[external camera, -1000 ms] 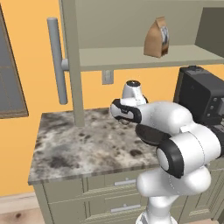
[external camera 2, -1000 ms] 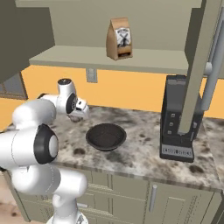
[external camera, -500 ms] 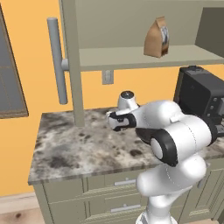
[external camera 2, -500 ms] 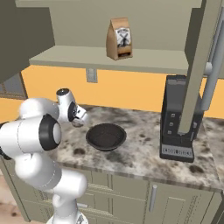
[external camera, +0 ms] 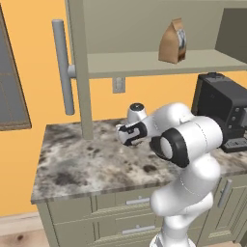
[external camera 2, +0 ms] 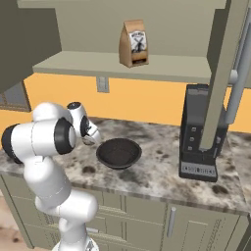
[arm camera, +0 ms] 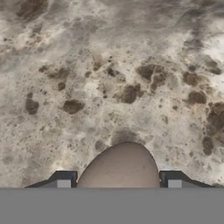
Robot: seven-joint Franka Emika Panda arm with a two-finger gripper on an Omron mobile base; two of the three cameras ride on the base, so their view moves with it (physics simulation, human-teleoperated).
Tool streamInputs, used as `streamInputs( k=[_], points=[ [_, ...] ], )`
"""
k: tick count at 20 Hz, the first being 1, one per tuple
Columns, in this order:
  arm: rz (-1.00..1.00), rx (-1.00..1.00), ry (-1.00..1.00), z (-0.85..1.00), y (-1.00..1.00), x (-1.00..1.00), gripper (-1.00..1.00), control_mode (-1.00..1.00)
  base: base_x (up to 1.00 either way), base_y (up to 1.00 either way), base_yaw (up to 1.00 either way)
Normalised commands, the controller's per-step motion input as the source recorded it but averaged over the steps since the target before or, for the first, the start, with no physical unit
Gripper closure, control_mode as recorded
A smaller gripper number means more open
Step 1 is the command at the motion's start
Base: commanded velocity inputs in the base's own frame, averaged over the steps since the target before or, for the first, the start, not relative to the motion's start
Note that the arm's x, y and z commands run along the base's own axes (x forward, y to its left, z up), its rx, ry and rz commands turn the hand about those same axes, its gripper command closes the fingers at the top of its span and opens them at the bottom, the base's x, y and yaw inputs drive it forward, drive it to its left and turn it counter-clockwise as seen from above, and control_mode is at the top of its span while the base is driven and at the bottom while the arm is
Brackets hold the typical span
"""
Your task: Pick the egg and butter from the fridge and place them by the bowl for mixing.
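In the hand view the tool point(arm camera: 119, 183) is about half open, and the egg point(arm camera: 120, 168) sits between its two dark fingertips point(arm camera: 64, 180). The brown rounded egg fills the gap from one tip to the other, so the tool grips it. Under the egg is only the speckled top of the desk point(arm camera: 109, 78), and the egg hangs above it, not touching.

In the right base view the tool point(external camera 2: 91, 136) is low over the desk point(external camera 2: 162, 171), just beside the left rim of the bowl point(external camera 2: 118, 152). The bowl is black, shallow and stands upright near the middle of the desk. The hand is outside the bowl, on its left side. To the right of the bowl, well apart, stands a black appliance point(external camera 2: 198, 132), and a beige cabinet post point(external camera 2: 223, 78) with a grey bar handle beside it comes down in front of it.

In the left base view the tool point(external camera: 131, 135) is over the middle of the desk point(external camera: 82, 164). The part of the desk to its left is bare up to the left edge and the front edge. Behind it a cabinet post point(external camera: 79, 67) comes down to the desk, and a grey handle point(external camera: 62, 67) hangs near. Above is a shelf point(external camera: 159, 62) with a paper bag point(external camera: 173, 41) on it, well above the hand.
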Motion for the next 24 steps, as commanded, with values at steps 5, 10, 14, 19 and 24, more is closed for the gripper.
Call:
streamInputs(
  k=[5,10,14,19,24],
  points=[
    [-0.02,0.03,0.00,-0.18,-0.04,0.05,1.00,-1.00,0.00,0.00,0.00],
    [-0.02,0.00,0.00,-0.16,0.00,0.01,1.00,-1.00,0.00,0.00,0.00],
    [-0.01,0.00,0.00,-0.10,0.00,0.03,1.00,-1.00,0.00,0.00,0.00],
    [0.00,0.00,0.00,-0.06,-0.04,-0.02,-1.00,-1.00,0.00,0.00,0.00],
    [0.00,0.00,0.00,0.02,-0.08,-0.06,-1.00,-1.00,0.00,0.00,0.00]
  ],
)
